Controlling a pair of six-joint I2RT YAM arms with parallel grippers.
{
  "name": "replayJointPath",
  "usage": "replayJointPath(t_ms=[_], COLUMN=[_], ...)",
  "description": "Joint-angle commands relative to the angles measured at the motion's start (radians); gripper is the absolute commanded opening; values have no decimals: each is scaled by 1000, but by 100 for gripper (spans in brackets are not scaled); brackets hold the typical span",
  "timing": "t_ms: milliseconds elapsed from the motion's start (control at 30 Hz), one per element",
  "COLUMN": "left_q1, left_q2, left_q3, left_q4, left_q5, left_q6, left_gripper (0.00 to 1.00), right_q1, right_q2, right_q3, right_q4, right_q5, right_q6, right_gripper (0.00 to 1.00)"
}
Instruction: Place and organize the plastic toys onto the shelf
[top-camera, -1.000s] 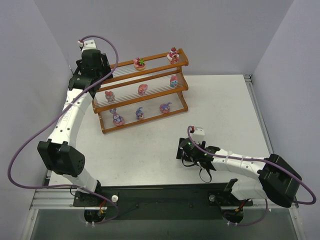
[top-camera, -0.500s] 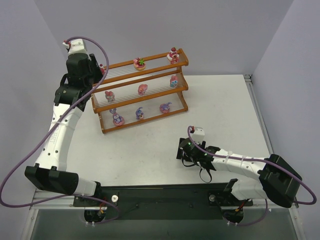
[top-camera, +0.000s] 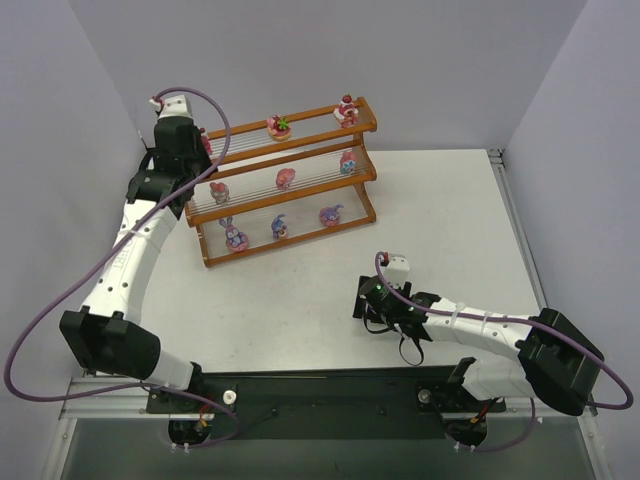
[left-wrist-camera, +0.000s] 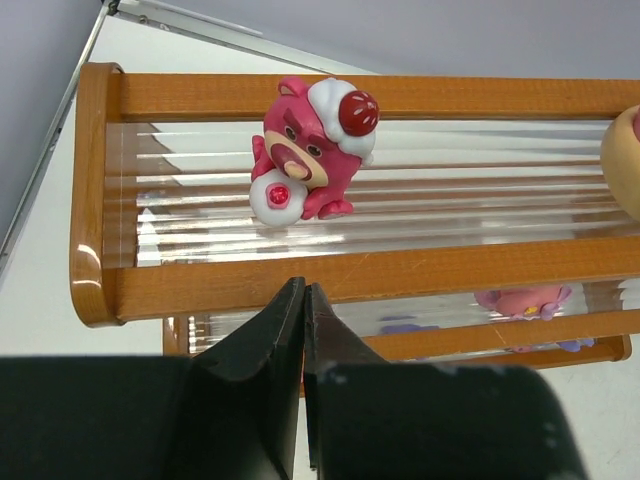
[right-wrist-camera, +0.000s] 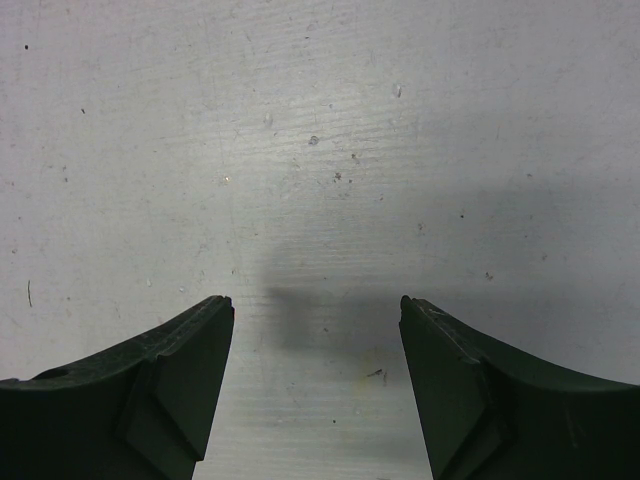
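- From above, we see the shelf at the far left of the bench, with the plastic toys standing three to a tier. The left arm reaches its top-left end, and the right arm lies near the front.
- At the left wrist, we find the left fingers pressed together just before the top tier's front rail, with a pink bear toy upright on the rods behind.
- At the right wrist, the right fingers stand apart above the bench.
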Motion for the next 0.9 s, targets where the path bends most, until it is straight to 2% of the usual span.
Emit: replayJointPath(t_ms=[0, 867], left_q1=[2, 5], left_q2=[42, 142], left_q3=[69, 101], left_q4=[34, 90], left_q5=[-14, -25], left_q6=[12, 7], left_gripper=[12, 11], right_q1=[7, 7], right_q2=[-18, 33], right_q3=[20, 34], right_q4=[-26, -12], right_q5=[46, 50], right_q6=[7, 2], right_gripper=[68, 68])
